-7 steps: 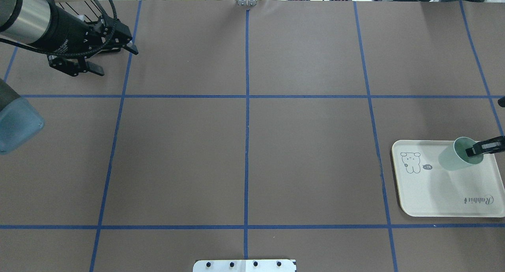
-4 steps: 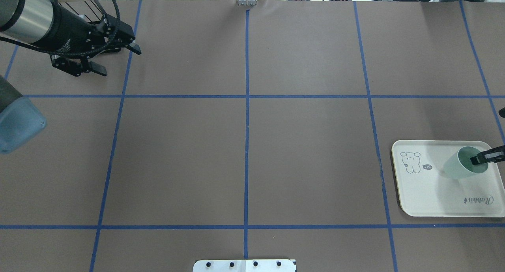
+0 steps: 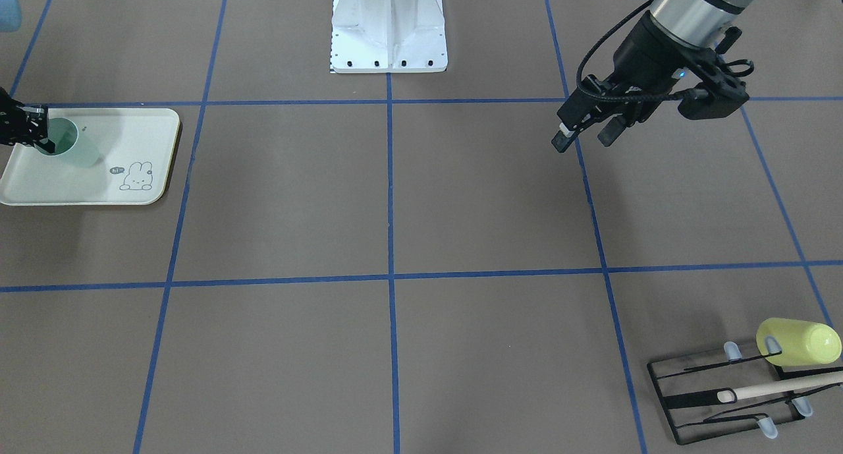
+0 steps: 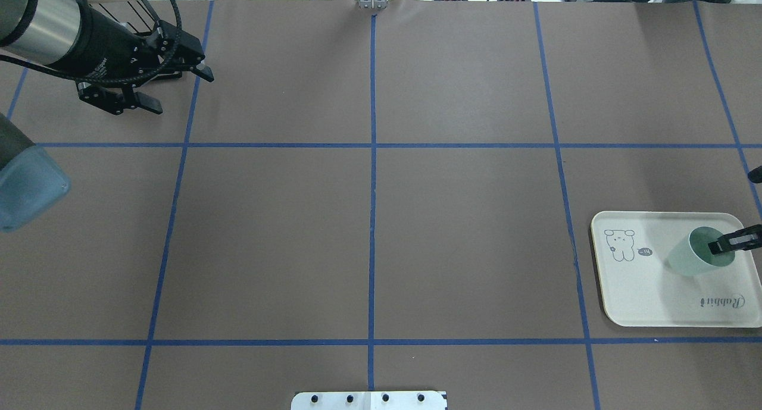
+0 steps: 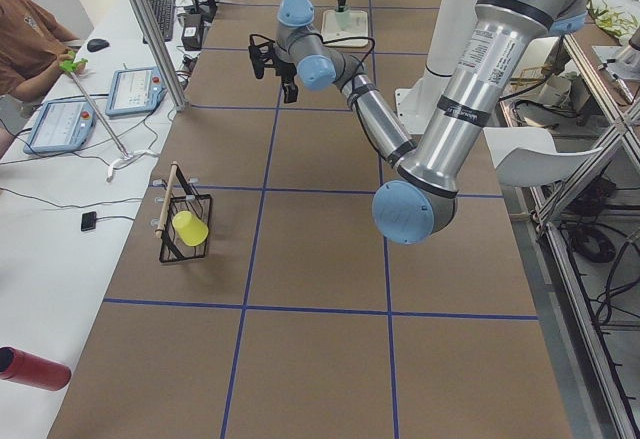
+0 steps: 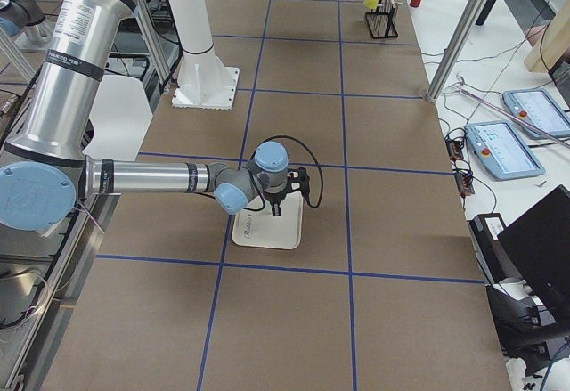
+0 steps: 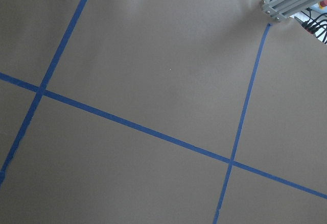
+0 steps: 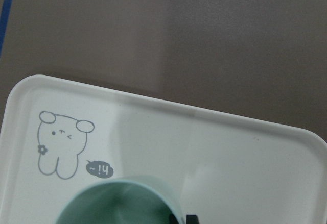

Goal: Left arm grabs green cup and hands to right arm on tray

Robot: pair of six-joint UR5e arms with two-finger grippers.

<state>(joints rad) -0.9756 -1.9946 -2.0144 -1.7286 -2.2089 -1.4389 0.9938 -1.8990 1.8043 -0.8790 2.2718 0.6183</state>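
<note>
The pale mint-green cup (image 4: 693,258) is on the cream tray (image 4: 643,291) at the table's right, near the tray's far right part and slightly tilted. My right gripper (image 4: 717,246) reaches in from the right edge, with one finger inside the cup. In the right wrist view its fingertips (image 8: 176,219) pinch the rim of the cup (image 8: 117,203) above the tray (image 8: 230,147). My left gripper (image 4: 178,91) is open and empty over the far left of the table. The front view shows the cup (image 3: 69,144), the tray (image 3: 132,131) and the left gripper (image 3: 583,141).
A black wire rack (image 3: 724,395) with a wooden rod and a yellow-green cup (image 3: 798,342) lying on it stands at the far left corner, just behind my left gripper. A white stand's foot (image 3: 388,26) is at the near middle edge.
The right gripper has moved the cup a little nearer and to the right over the tray, and the cup has turned more upright. The left gripper has shifted slightly right.
</note>
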